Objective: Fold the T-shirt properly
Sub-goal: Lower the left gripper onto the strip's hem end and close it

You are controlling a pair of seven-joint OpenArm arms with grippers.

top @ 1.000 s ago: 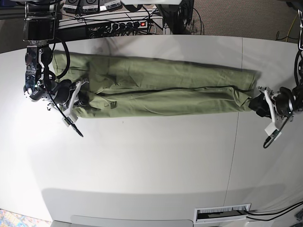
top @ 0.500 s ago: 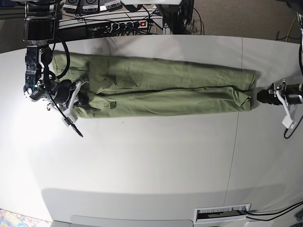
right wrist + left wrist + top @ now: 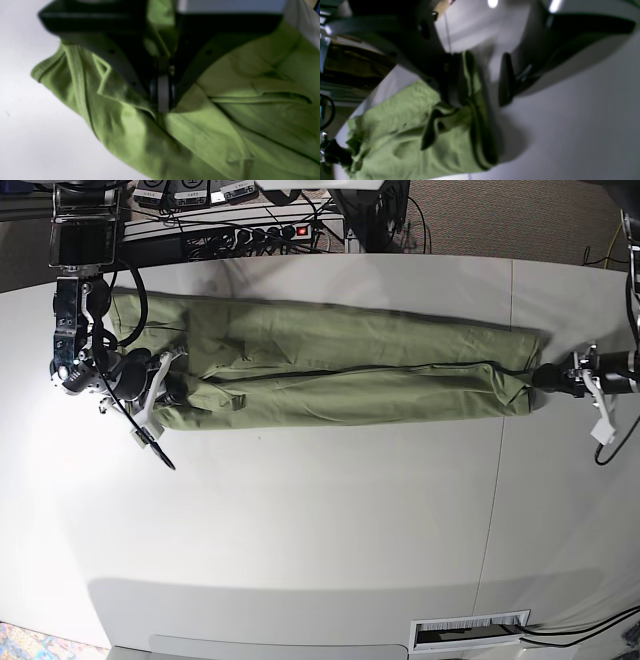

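"Sage-green cotton is running lengthwise across the base view: how is that plain short-sleeved T-shirt [image 3: 350,400] pointing?"

"Its long axis is stretching left to right, dipping slightly rightward; I cannot tell where the collar is facing."

"What is it lying on?"

"A smooth, pale grey-white tabletop [image 3: 300,530]. Near the bottom right, thin black cables [image 3: 580,635] are trailing beside a white slotted rectangular piece [image 3: 468,630]."

"And the cloth?"

"It is lying in a long, layered strip, wrinkling and bunching at the left, with a small flap turning over near the right end."

"The grippers?"

"The black left gripper [image 3: 480,103] is holding its jaws apart at the shirt's right end, one finger over the fabric. The black right gripper [image 3: 163,110] is keeping its jaws together against the bunched end; whether it is pinching cloth, I cannot tell."
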